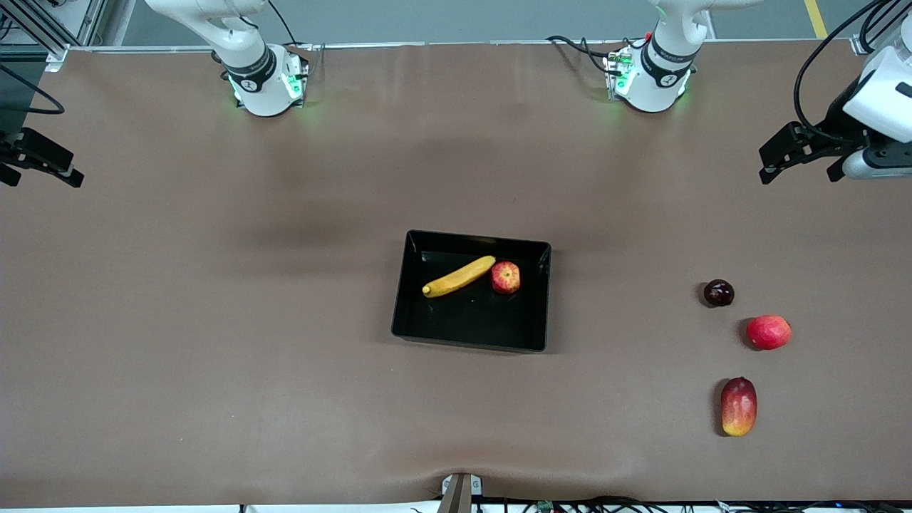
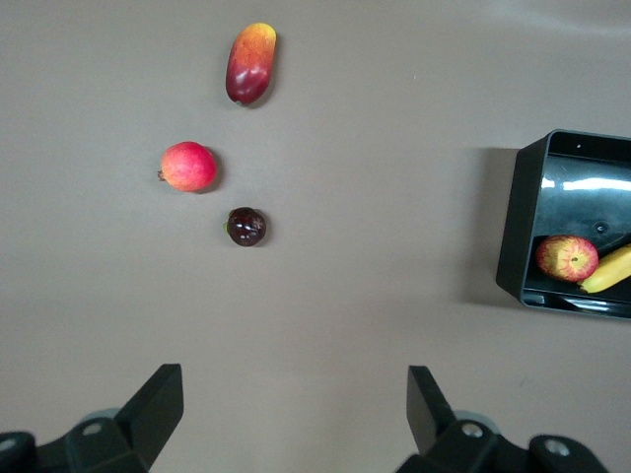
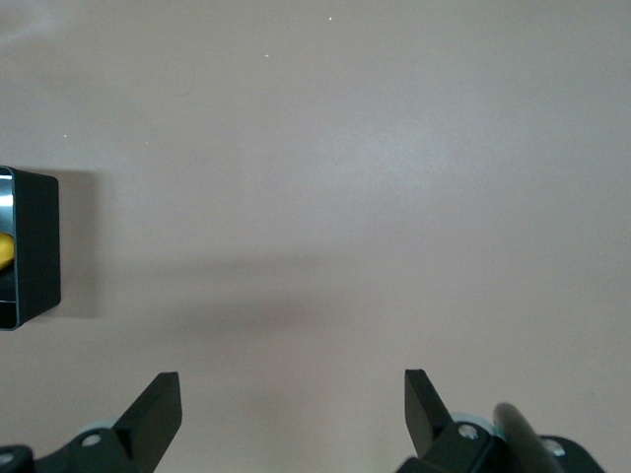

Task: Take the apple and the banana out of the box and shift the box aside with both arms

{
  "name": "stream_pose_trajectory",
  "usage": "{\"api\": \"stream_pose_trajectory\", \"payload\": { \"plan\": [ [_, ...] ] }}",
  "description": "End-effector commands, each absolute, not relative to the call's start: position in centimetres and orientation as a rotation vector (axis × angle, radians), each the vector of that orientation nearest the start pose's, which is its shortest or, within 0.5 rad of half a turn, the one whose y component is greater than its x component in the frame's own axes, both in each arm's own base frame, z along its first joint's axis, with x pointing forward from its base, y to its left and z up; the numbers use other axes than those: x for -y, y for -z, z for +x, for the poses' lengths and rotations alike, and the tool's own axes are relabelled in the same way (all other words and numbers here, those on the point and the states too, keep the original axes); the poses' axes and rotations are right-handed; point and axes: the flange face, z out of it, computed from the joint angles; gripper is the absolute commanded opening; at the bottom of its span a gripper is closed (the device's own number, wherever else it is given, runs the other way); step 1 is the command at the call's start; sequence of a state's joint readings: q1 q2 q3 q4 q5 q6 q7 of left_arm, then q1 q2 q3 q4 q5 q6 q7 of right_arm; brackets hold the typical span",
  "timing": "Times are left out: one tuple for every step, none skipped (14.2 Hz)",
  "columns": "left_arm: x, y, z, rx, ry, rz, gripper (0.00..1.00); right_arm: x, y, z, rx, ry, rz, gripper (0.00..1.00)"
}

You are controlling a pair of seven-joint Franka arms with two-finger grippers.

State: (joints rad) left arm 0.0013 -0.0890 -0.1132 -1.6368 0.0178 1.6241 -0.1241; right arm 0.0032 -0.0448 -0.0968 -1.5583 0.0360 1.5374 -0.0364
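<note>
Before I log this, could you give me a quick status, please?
Both grippers open, empty, over bare table. Banana, apple in box.

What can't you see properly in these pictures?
- Right end effector: cut off by the front view's edge, over the table's right-arm end.
- Left end effector: its arm runs off the front view's edge.
- Black tray: the right wrist view's edge cuts it, leaving one wall and a sliver of banana.
- Banana: partly cut off in the left wrist view; apple shows whole.
- Small dark fruit: too small to identify.
</note>
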Motion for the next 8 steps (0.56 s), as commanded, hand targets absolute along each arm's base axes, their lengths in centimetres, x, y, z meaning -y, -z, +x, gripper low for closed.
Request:
{"api": "stream_pose_trajectory", "payload": {
  "plan": [
    [5.65,-64.98,52.89,0.022,0.104,-3.102,1.0,5.02,-65.28,53.6,-0.086,0.044,-3.082,1.0],
    [5.73,-65.06,52.84,0.017,0.107,-3.102,1.0,5.02,-65.28,53.6,-0.086,0.044,-3.082,1.0],
    [5.81,-65.04,52.86,0.017,0.104,-3.102,1.0,5.02,-65.28,53.6,-0.086,0.044,-3.082,1.0],
    [5.83,-65.03,52.85,0.015,0.102,-3.103,1.0,5.02,-65.28,53.6,-0.086,0.044,-3.082,1.0],
    [5.91,-65.1,52.79,0.013,0.104,-3.103,1.0,5.02,-65.2,53.6,-0.086,0.042,-3.082,1.0],
    [6.1,-65.07,52.74,0.015,0.099,-3.106,1.0,5.02,-65.27,53.6,-0.086,0.044,-3.082,1.0],
    [6.11,-65.15,52.66,0.02,0.092,-3.107,1.0,5.02,-65.28,53.6,-0.086,0.044,-3.082,1.0],
    [6.09,-65.19,52.63,0.022,0.089,-3.113,1.0,5.02,-65.28,53.6,-0.086,0.044,-3.082,1.0]
  ]
}}
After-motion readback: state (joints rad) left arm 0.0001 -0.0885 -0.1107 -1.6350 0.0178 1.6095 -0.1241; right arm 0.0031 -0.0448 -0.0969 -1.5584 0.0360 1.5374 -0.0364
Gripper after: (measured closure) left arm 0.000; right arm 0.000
